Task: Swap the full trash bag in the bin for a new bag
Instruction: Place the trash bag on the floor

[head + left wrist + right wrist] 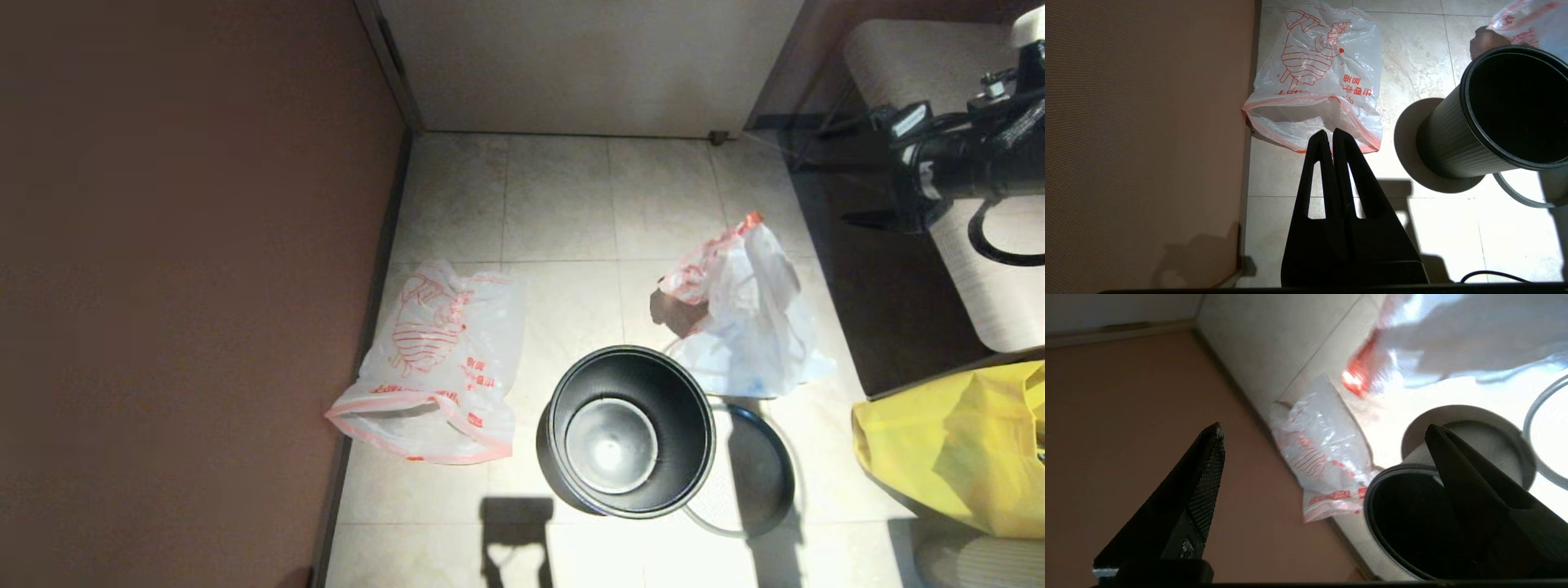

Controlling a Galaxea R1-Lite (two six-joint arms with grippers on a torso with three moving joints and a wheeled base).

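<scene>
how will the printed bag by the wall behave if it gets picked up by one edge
The new bag lies flat, thin and wrinkled on the tiles, so it will probably hang limp and fold on itself. It looks empty, so likely very light. Its glossy film may slip between the fingers, and its mouth gapes only slightly.

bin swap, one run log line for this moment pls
bin: empty, unlined | hoop: on floor beside bin | full bag: on floor behind bin | new bag: flat by wall | right claw: open, empty | left claw: shut, empty
</scene>
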